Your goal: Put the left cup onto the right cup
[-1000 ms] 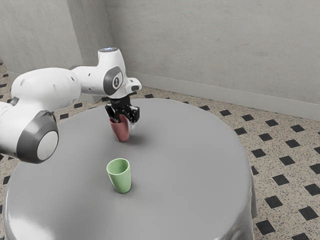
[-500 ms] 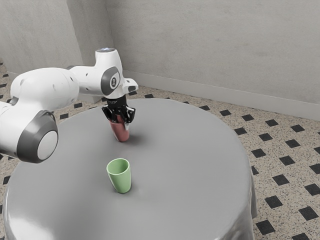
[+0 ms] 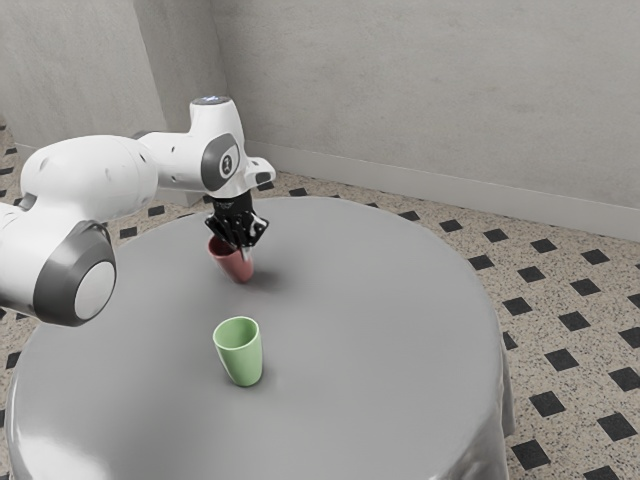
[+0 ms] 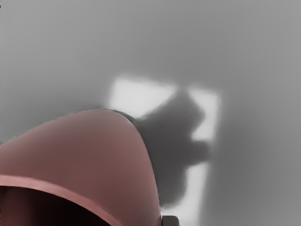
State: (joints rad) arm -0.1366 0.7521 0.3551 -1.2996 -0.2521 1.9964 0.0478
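Observation:
A red cup (image 3: 233, 263) stands on the round grey table (image 3: 400, 300) toward the back, leaning a little toward the exterior view's left. My black gripper (image 3: 238, 239) comes down on it from above, fingers drawn together on the rim's right side, so it is shut on the rim wall. In the wrist view the red cup (image 4: 80, 155) looms large and blurred just under the hand, its rim and dark inside showing. The green cup (image 3: 239, 350) stands upright nearer the front of the table, well apart from the gripper.
The grey table (image 4: 235, 56) has a wide bare surface to the exterior view's right of both cups. Its edge drops to a checkered floor (image 3: 580, 290). The white arm (image 3: 100, 190) reaches in over the table's back left.
My hand has turned about its axis over the red cup, and the fingers have narrowed from wide apart to pinching its rim. The red cup now leans slightly. The green cup has stayed put.

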